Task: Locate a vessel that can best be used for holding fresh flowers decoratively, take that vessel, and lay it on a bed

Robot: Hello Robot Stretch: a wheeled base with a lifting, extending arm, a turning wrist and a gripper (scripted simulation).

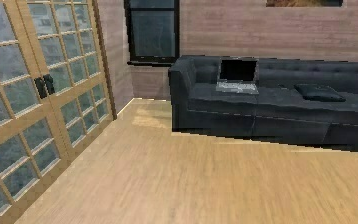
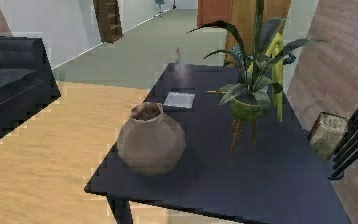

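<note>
A round brown clay vase [image 2: 151, 140] with a narrow mouth stands near the front left corner of a dark table [image 2: 277, 185] in the arm side view. It is upright and nothing touches it. Behind it on the same table lie a flat grey sheet or booklet [image 2: 180, 100] and a leafy plant [image 2: 252, 70] in a green pot on a small stand.
A dark sofa [image 1: 277, 105] with a laptop [image 1: 237, 76] and a cushion [image 1: 319, 92] stands ahead to the right of a window [image 1: 152, 30]. Glazed wooden doors [image 1: 37, 100] line the forward view's left. The sofa's end [image 2: 12, 80] is left of the table, and a dark chair frame [image 2: 355, 140] is at its right.
</note>
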